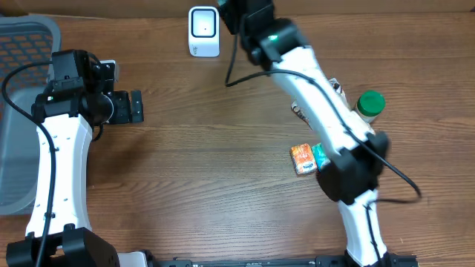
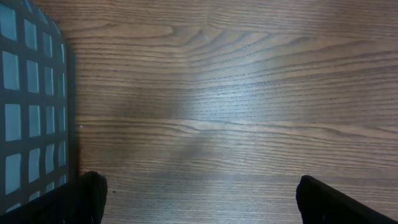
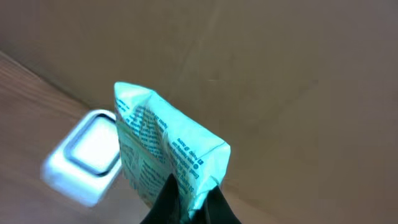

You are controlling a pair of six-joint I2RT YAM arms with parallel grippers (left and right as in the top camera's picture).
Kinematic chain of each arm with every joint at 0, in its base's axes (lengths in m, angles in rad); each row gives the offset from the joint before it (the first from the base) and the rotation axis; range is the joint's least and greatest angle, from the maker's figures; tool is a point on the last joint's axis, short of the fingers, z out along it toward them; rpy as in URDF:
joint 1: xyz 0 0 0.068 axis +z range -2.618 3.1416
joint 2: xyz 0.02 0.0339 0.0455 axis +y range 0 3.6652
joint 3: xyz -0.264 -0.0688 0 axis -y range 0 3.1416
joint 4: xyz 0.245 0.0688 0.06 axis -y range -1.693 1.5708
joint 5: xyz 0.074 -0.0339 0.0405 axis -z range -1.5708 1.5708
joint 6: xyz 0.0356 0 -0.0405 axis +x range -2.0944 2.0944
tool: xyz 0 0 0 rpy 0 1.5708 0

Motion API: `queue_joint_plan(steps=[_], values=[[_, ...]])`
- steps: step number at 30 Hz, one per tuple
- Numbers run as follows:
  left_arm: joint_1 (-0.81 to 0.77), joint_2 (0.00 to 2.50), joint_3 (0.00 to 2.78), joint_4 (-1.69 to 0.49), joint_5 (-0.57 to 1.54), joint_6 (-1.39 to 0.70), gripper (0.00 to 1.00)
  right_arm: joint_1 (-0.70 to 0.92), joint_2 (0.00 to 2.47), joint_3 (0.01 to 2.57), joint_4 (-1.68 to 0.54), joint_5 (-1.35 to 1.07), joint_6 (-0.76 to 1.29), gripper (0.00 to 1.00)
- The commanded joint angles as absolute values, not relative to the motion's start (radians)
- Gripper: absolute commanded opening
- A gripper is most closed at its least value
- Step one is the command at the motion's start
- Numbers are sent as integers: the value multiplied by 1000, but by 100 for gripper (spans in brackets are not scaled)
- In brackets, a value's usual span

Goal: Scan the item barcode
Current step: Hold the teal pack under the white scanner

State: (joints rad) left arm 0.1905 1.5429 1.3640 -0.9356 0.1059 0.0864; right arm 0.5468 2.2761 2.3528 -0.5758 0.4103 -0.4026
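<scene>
Wood-grain table [image 1: 193,170] fills most of the overhead view, and a brown cardboard wall [image 3: 280,74] runs behind it; we see a grey lattice basket [image 1: 22,44] against the left edge of the frame, its grid also showing at the left of the left wrist view.

Next in size, the white left arm [image 1: 63,170] rises from the lower left beside the basket; the right arm [image 1: 319,96] stretches from the lower right diagonally to the top centre.

We find the left claw [image 1: 136,106] spread wide over bare wood, empty, with its two dark fingertips [image 2: 87,199] in the bottom corners of its own camera.

At the top centre stands the white scanner [image 1: 203,31]; the right wrist [image 3: 191,193] is just right of it in the overhead frame, its claw beyond the edge, pressed together on the lower edge of a mint-green packet [image 3: 165,155]. In the right wrist view the packet stands upright, its printed side turned left, with the scanner blurred in the lower left behind it; we cannot make out a barcode.

At the right, a green-capped bottle [image 1: 370,104] stands beside the right arm; an orange packet [image 1: 301,159] and a teal packet [image 1: 320,157] lie touching, right of centre.
</scene>
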Motion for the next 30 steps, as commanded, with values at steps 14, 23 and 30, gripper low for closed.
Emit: queue_joint_plan(steps=[14, 23, 30], values=[[189, 1543, 1371, -935, 121, 112, 99, 577, 2578, 2376, -78, 478, -1184, 4], [189, 1543, 1371, -935, 121, 112, 100, 594, 2596, 2376, -83, 416, -1205, 4], [189, 1543, 1371, -935, 121, 112, 99, 599, 2596, 2376, -122, 418, -1315, 4]])
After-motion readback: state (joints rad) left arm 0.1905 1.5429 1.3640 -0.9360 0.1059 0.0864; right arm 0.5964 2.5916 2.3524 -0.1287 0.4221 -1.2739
